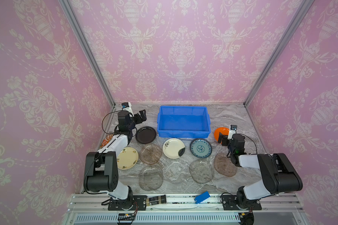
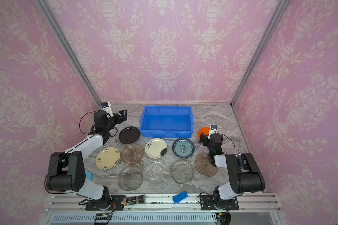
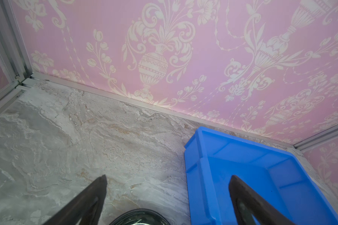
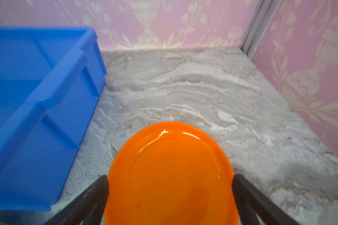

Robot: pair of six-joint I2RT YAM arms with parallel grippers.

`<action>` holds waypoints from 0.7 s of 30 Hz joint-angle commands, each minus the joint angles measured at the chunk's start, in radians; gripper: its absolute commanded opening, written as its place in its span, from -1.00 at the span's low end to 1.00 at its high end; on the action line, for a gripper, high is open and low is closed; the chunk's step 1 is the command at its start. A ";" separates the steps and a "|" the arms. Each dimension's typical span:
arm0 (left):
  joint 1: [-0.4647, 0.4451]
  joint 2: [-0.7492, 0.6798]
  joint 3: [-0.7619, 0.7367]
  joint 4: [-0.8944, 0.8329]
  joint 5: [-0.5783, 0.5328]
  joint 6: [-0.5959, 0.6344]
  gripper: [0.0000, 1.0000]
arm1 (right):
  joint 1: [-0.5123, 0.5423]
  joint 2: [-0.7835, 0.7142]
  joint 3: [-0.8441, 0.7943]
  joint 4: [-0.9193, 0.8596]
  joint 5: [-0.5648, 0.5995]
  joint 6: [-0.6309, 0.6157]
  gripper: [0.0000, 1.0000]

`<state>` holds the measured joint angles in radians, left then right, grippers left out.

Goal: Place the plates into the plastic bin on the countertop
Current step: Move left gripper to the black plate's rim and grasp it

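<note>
Top views, more than ten plates (image 1: 173, 148), one bin (image 1: 183, 134), left hand (image 1: 142, 116) and right hand (image 1: 221, 138) both spread wide.

Bin (image 1: 183, 134): blue plastic, smooth, faint sheen.
Orange plate (image 4: 170, 171): glossy, bright highlights.
Black plate (image 1: 145, 134): glossy.
Clear plate (image 1: 151, 177): see-through, glass-like, textured.
Countertop (image 4: 203, 87): marble pattern, matt, grainy.
Front rail (image 1: 183, 200): bare metal, grooved.

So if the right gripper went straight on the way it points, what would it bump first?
Most likely the orange plate. The right gripper is open and the plate lies just ahead, between its jaws. How high it hangs above the plate is hard to tell.
</note>
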<state>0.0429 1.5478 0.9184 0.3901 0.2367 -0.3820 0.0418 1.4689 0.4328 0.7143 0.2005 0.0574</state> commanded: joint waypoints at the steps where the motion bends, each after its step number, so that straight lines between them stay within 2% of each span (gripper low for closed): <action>1: 0.007 0.023 0.028 -0.107 0.028 0.029 0.99 | 0.000 -0.145 0.155 -0.255 0.113 0.031 1.00; 3: 0.006 0.025 0.029 -0.121 0.012 0.029 0.99 | -0.007 -0.170 0.234 -0.331 0.168 0.029 0.99; 4: 0.008 0.027 0.029 -0.134 0.008 0.032 0.99 | -0.018 -0.173 0.288 -0.411 0.158 0.053 0.99; 10: 0.008 0.040 0.034 -0.162 0.083 0.021 0.99 | -0.042 -0.165 0.432 -0.624 -0.121 0.242 0.99; 14: 0.015 0.015 0.037 -0.221 0.028 -0.009 0.99 | -0.039 -0.148 0.532 -0.769 -0.253 0.369 0.89; 17: 0.037 -0.018 -0.012 -0.219 0.039 -0.093 0.99 | -0.033 -0.151 0.571 -0.831 -0.310 0.426 0.80; 21: 0.064 -0.047 -0.059 -0.249 0.051 -0.143 0.99 | -0.025 -0.155 0.602 -0.895 -0.317 0.434 0.73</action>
<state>0.0868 1.5394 0.8932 0.1917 0.2790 -0.4603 0.0090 1.3243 0.9977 -0.0792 -0.0608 0.4313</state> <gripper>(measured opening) 0.993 0.868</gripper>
